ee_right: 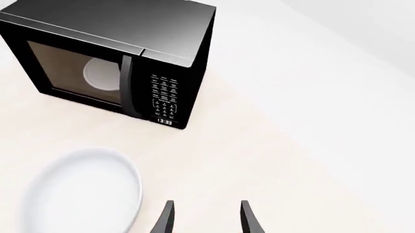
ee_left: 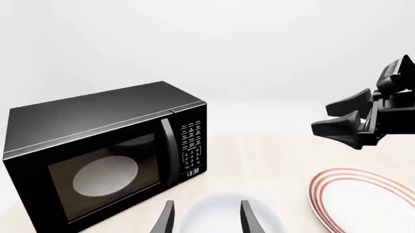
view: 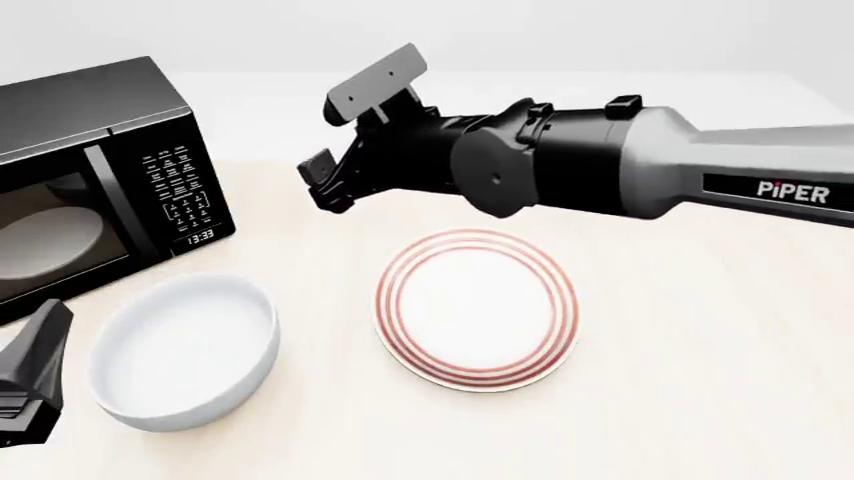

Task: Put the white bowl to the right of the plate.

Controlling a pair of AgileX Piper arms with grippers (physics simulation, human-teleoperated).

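The white bowl [view: 187, 350] sits on the table left of the plate [view: 478, 308], which is flat with red rings. In the left wrist view my left gripper [ee_left: 207, 219] is open, its two fingers standing apart just short of the white bowl [ee_left: 224, 209]. One left finger [view: 38, 362] shows at the front view's lower left, beside the bowl. My right gripper [view: 326, 182] is open and hangs in the air behind the bowl and plate, near the microwave. The right wrist view shows the right gripper [ee_right: 206, 219] with nothing between its fingers, and the bowl [ee_right: 84, 194] below it.
A black microwave [view: 94, 180] stands at the back left with its door shut and a pale turntable inside. The right arm [view: 641, 165] stretches across above the table behind the plate. Bare table lies to the right of the plate.
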